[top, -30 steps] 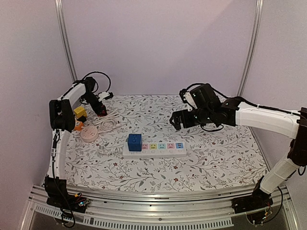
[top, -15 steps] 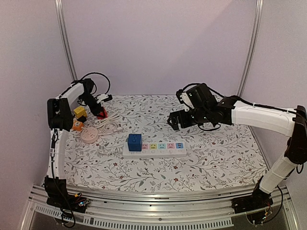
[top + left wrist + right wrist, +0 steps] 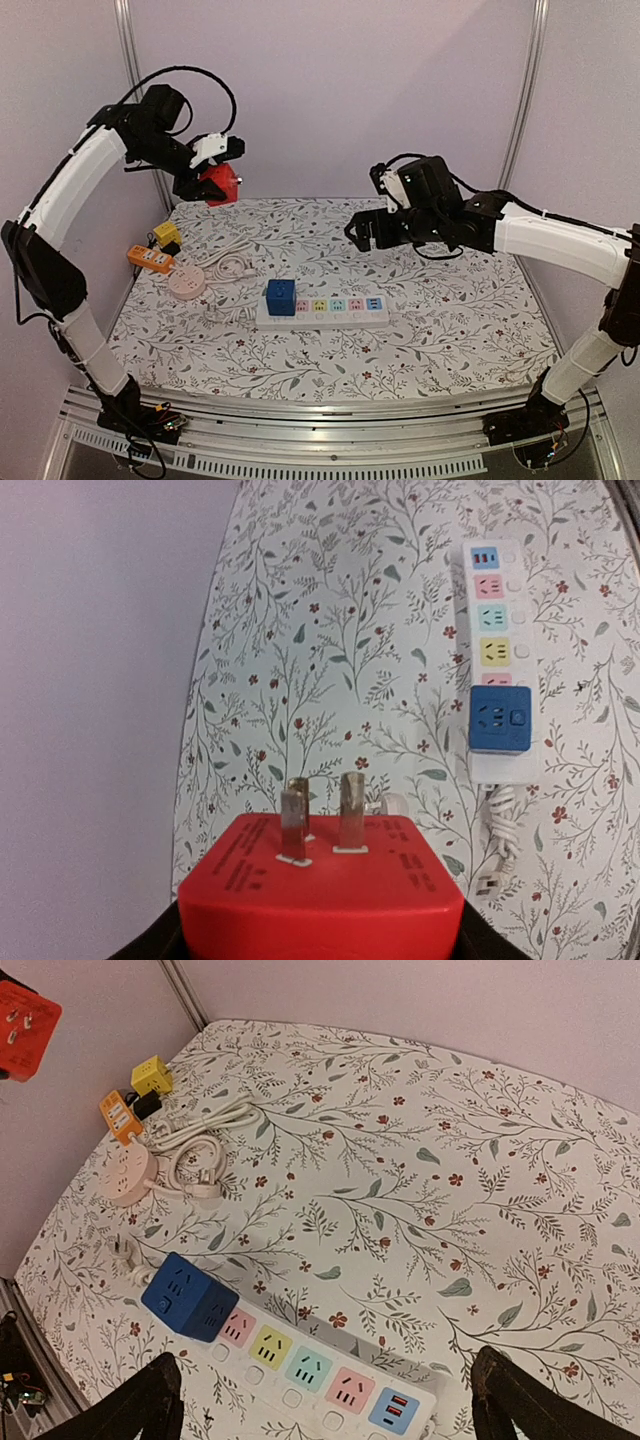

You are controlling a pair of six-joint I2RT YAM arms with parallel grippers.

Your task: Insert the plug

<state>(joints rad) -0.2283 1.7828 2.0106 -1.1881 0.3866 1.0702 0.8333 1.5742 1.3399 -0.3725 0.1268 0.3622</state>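
1. The left tool (image 3: pixel 212 172) is clamped on the red plug (image 3: pixel 218 184), holding it up in the air at the upper left of the overhead view. It sits close to the left corner post (image 3: pixel 135 80) and the back wall, so there's not much room around it up there.
2. In the left wrist view the plug fills the bottom of the frame, with its metal prongs (image 3: pixel 350 810) facing the worktop (image 3: pixel 450 330) far beyond. There's small black print on the red face, but it's too tiny to read.
3. The right tool (image 3: pixel 365 238) hangs wide open with nothing in it, right of centre and above the back half of the worktop. In its own view the dark fingers (image 3: pixel 150 1400) sit in the bottom corners.
4. The white power strip (image 3: pixel 330 310) lies across the middle of the overhead view. A blue cube adapter (image 3: pixel 281 296) sits on its left end, then there's a row of uncovered coloured sockets: pink, yellow, green, pink and blue. I can't make out any brand name.
5. The left edge is cluttered with a yellow cube (image 3: pixel 167 233), an orange mini strip (image 3: pixel 148 258), a round pink socket (image 3: pixel 186 283) and a coiled white cable (image 3: pixel 225 265).
6. There's open flowery cloth in front of the strip, down to the metal rail (image 3: pixel 320 420), and all over the right side.
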